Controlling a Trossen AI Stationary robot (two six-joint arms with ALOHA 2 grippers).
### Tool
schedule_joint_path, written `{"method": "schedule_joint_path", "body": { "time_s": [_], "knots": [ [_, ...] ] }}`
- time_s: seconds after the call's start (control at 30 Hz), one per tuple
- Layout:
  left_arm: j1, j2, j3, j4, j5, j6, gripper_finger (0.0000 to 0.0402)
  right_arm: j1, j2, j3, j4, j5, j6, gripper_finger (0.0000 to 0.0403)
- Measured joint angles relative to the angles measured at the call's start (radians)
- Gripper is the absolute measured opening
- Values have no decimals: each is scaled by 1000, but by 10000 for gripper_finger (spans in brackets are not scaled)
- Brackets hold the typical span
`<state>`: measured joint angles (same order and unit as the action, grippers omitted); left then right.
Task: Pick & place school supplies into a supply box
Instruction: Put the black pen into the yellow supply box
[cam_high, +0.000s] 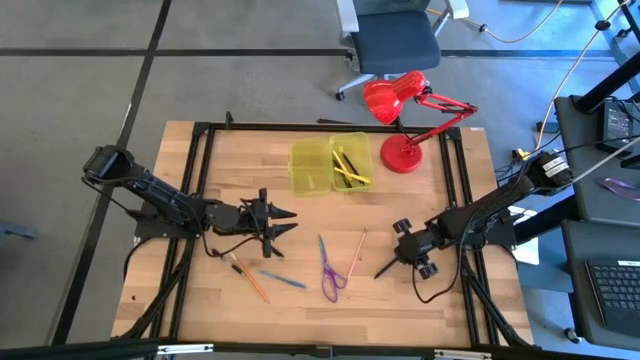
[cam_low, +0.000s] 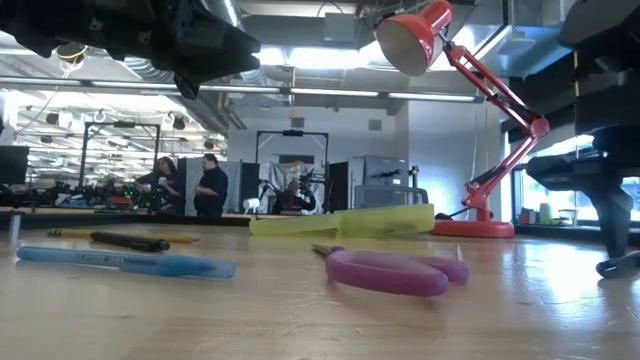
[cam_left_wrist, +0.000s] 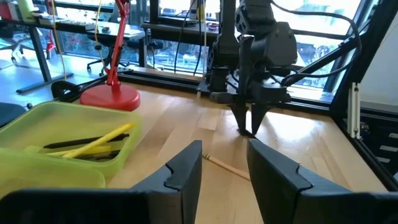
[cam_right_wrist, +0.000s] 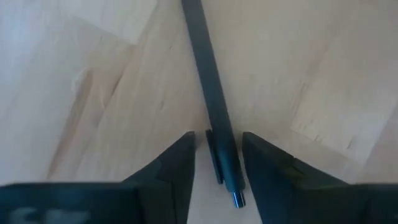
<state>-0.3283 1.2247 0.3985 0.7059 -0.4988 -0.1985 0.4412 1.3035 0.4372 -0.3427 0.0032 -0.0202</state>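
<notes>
The supply box (cam_high: 330, 165) lies open at the table's far middle, and yellow and black pencils (cam_high: 350, 168) lie in its right half. A dark pen (cam_right_wrist: 216, 118) lies flat on the wood right of centre. My right gripper (cam_right_wrist: 217, 163) points steeply down over the pen's clip end, open, with one finger on each side and narrow gaps showing. Purple scissors (cam_high: 330, 272), a pale pencil (cam_high: 358, 256), a blue pen (cam_high: 284, 281), an orange pencil (cam_high: 252, 282) and a black pen (cam_high: 236, 263) lie on the table's near half. My left gripper (cam_high: 283, 222) hovers open and nearly level, left of centre.
A red desk lamp (cam_high: 403, 152) stands on its round base at the far right, just right of the box. Black frame rails (cam_high: 452, 180) run along the table's left and right sides. Bare wood lies between the two grippers and the box.
</notes>
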Motion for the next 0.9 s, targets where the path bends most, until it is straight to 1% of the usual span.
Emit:
{"method": "schedule_joint_path", "body": {
  "time_s": [0.17, 0.27, 0.47, 0.57, 0.7, 0.83, 0.9],
  "knots": [
    [0, 0, 0, -4, 3, 2, 120, 0, -4, 0, 5, -1, -7, 69],
    [0, 0, 0, -6, 3, 2, 120, 0, -4, -1, 4, 0, -7, 42],
    [0, 0, 0, -7, 0, 2, 120, -1, -7, 23, -5, 1, 24, 42],
    [0, 0, 0, -7, -30, 2, 120, -12, -5, 58, -33, 8, 72, 45],
    [2, -3, 0, -6, -76, 2, 120, -35, -8, 131, -39, 16, 124, 34],
    [3, -3, 0, -7, -85, 2, 120, -58, -8, 202, -85, 86, 152, 31],
    [3, -3, 0, -7, -85, 2, 120, -76, -8, 238, -102, 141, 175, 33]
  ]
}}
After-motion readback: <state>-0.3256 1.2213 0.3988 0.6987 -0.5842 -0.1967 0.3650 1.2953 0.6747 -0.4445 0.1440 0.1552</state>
